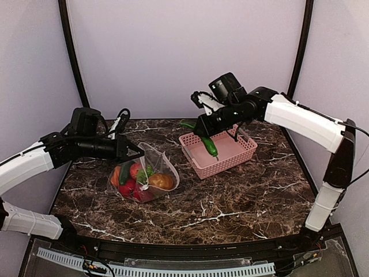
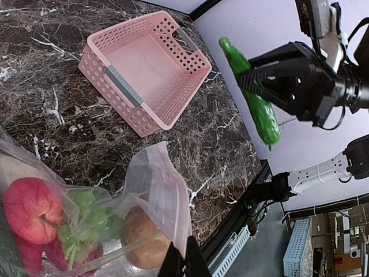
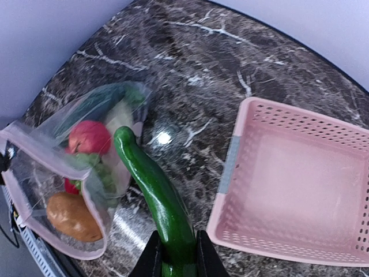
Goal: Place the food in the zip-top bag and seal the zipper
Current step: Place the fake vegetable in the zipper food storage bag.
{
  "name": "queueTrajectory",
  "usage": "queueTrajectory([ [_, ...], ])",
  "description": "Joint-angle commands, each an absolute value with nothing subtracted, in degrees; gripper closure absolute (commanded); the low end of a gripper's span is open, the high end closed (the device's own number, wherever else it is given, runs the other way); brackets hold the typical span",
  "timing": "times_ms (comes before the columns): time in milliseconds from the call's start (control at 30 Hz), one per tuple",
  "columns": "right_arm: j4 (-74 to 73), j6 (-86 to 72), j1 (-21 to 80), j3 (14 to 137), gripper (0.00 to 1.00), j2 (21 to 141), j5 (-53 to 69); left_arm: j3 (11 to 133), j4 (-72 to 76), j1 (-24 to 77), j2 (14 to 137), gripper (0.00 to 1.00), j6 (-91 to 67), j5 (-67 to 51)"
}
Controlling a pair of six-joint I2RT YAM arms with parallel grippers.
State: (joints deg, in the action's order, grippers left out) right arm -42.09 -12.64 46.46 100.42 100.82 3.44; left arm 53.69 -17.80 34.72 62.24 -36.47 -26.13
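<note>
The clear zip-top bag (image 1: 151, 173) lies at the table's left with its mouth held up. It holds red pieces (image 1: 128, 186), green grapes, an orange-brown piece (image 1: 162, 181) and a dark green piece. My left gripper (image 1: 136, 153) is shut on the bag's pinkish mouth edge (image 2: 173, 213). My right gripper (image 1: 202, 124) is shut on a long green cucumber (image 1: 209, 144), held in the air above the pink basket's left end; it also shows in the right wrist view (image 3: 158, 196). The white slider is not visible.
The pink slotted basket (image 1: 219, 153) stands empty at the back right of the marble table (image 1: 230, 202). Purple walls close in the back and sides. A black rail runs along the near edge.
</note>
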Motion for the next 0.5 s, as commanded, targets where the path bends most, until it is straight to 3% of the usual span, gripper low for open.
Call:
queueTrajectory([
  [0,-45.99,-14.73,52.06,98.72,0.92,98.65,7.39,55.53,-15.43,35.9,63.06,0.99,-37.03,-26.15],
  [467,-47.04,-19.05,62.4,100.71,0.92,103.7,9.56,54.9,-11.87,38.18,63.71,0.99,-39.65,-26.26],
])
